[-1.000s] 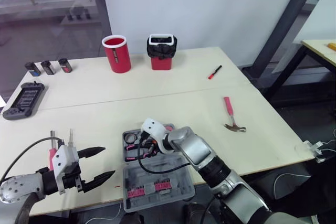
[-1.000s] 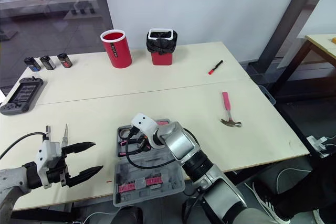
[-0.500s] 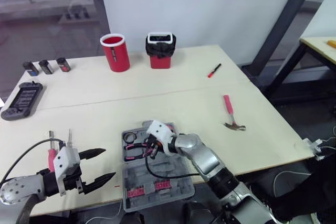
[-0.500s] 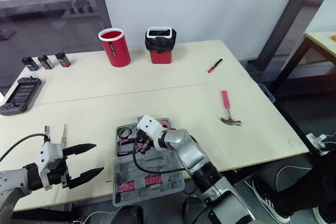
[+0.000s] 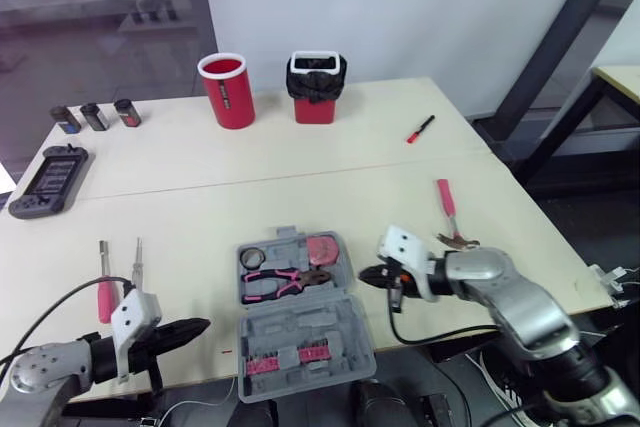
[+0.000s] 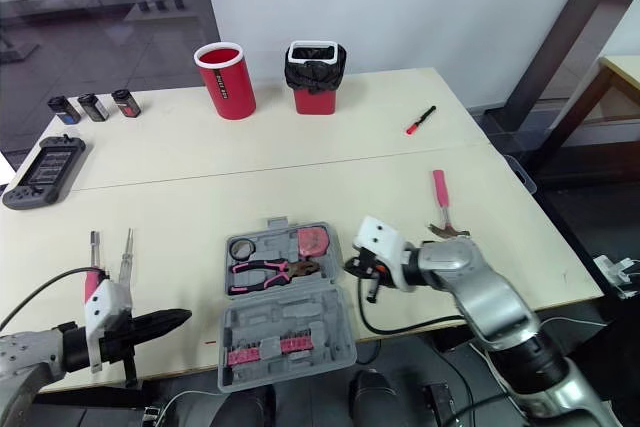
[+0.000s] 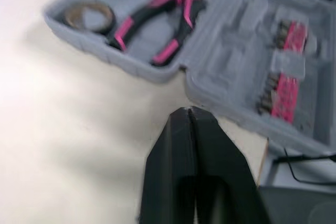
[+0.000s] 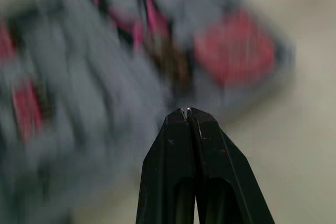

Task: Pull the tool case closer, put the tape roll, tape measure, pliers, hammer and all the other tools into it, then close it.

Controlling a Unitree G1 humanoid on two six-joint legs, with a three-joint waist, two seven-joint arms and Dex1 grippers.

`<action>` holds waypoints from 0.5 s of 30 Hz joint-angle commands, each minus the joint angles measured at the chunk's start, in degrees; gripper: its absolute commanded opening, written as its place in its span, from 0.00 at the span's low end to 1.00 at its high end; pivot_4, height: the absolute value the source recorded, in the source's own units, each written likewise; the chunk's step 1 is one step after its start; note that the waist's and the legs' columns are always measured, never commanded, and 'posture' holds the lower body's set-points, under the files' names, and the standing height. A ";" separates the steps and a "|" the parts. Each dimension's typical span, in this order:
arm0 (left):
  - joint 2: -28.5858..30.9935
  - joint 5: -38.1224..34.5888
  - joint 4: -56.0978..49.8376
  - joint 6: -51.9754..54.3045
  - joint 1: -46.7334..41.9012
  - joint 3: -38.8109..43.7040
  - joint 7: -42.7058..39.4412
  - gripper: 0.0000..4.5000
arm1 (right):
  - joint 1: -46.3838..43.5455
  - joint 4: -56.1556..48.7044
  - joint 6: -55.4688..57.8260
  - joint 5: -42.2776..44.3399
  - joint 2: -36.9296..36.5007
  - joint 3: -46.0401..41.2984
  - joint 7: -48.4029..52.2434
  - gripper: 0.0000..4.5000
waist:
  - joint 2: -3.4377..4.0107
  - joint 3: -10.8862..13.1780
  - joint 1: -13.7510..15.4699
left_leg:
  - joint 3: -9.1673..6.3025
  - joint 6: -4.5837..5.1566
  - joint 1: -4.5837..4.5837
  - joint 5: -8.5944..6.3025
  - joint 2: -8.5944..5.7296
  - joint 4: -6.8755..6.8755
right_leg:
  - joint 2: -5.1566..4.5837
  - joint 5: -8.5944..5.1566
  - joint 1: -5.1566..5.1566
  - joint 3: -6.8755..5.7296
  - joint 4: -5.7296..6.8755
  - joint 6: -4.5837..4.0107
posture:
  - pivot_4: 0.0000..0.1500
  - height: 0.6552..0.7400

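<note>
Right gripper (image 5: 363, 273) is backing out to the right of the open grey plastic tool case (image 5: 300, 327), fingers now pressed together and holding nothing. It is leaving the pink-handled pliers (image 5: 283, 280) lying in the tray. Left gripper (image 5: 200, 326) is also closing up empty. The pink-handled hammer (image 5: 447, 215) is sitting on the table, probably next.

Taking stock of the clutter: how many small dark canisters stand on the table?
3 canisters, in a row near the far left corner of the table: left one, middle, right, just beyond the black handheld device.
</note>
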 commanded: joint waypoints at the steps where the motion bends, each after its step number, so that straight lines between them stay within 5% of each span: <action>1: -0.25 4.69 0.18 0.76 -2.03 -3.73 3.09 0.01 | -0.29 -2.10 0.85 -3.36 -3.85 5.31 1.43 0.00 | -0.08 0.04 -0.09 | 0.00 0.00 0.04 0.00 0.00 0.00 | 0.00 0.00 0.02 0.00 0.00 0.01 | 1.00 0.98; 15: -0.46 15.00 2.06 3.14 -8.86 -12.86 9.82 0.01 | -13.49 5.87 5.80 -13.27 3.01 21.35 -0.98 0.00 | -0.15 0.19 0.41 | 0.00 0.01 0.10 0.01 0.00 -0.01 | 0.05 0.16 0.08 0.00 0.10 -0.18 | 1.00 0.98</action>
